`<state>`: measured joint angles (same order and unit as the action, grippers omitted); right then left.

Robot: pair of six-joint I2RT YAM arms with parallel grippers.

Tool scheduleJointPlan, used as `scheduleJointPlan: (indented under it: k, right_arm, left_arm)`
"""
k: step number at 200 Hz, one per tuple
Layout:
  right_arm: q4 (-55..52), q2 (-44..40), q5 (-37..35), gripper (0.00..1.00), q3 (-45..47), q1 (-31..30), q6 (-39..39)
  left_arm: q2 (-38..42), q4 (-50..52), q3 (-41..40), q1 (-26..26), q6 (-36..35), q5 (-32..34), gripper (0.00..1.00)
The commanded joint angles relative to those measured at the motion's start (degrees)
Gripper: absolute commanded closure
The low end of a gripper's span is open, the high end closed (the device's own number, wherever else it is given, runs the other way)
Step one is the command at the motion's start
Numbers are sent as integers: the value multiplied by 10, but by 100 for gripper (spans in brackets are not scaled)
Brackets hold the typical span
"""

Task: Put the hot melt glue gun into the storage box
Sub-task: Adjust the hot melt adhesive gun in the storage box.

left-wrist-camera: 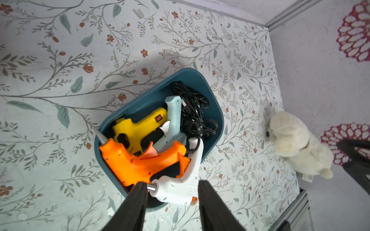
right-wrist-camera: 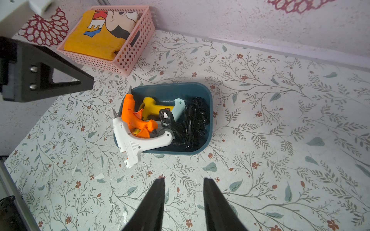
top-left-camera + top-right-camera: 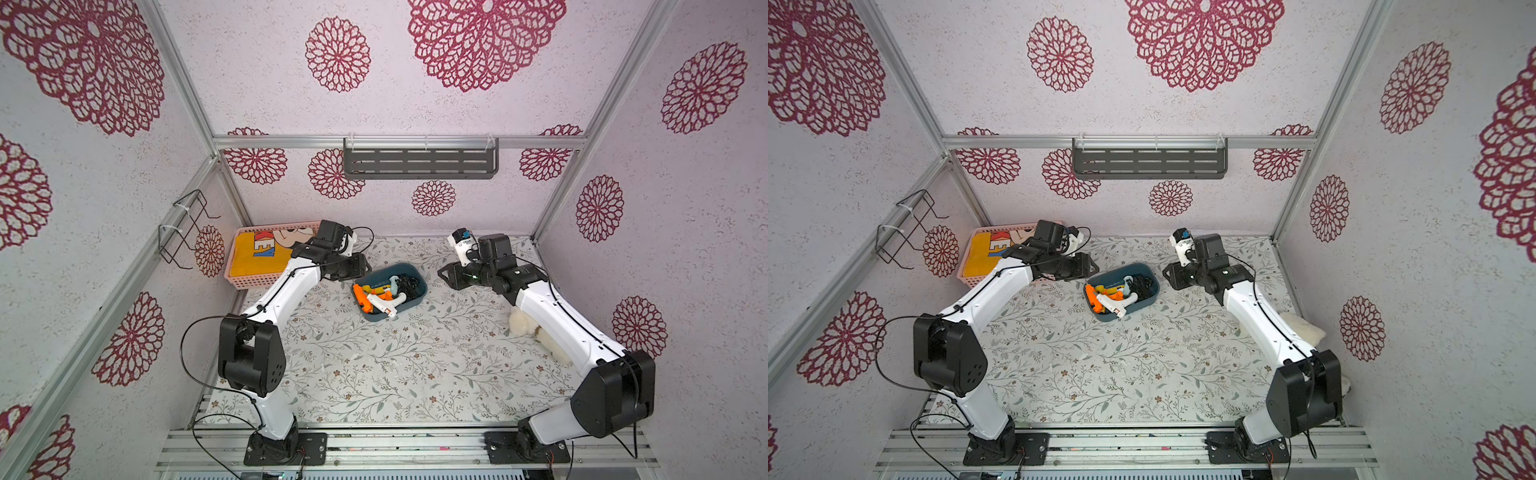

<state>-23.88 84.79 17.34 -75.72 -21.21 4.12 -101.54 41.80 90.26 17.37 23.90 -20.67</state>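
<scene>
The dark teal plastic storage box [image 2: 170, 91] holds four glue guns [image 2: 138, 118], the white hot melt glue gun [image 2: 136, 146] lying nozzle-leftward; left pincer [image 1: 172, 182] and right pincer [image 2: 183, 179] gape empty.

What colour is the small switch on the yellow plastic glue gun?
The switch is red; the left wrist view shows it best.

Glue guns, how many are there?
4, all in the blue box: orange gun across the yellow gun and pale blue gun, white gun overhanging the rim. Cords may hide more.
</scene>
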Motion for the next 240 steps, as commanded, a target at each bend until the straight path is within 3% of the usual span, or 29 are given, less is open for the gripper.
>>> scheduleJointPlan:
  k: [1, 46, 120, 147, 202, 240]
  right_arm:
    - [12, -4, 7, 62, -17, 0, 6]
    - [18, 2, 11, 62, -15, 0, 9]
    - [13, 5, 9, 62, -20, -1, 8]
    - [12, 8, 8, 62, -23, 0, 7]
    - [12, 13, 9, 62, -29, 0, 6]
    - [13, 13, 9, 62, -28, 1, 5]
  left_arm:
    - [13, 56, -24, 28, 27, -15, 51]
    - [14, 41, -71, 44, 81, -15, 44]
    - [-55, 56, -47, 46, 82, -9, 39]
    - [-76, 39, -37, 45, 82, -6, 43]
    - [-104, 27, 37, 25, 59, 3, 61]
    - [-168, 28, 90, 11, 46, -4, 66]
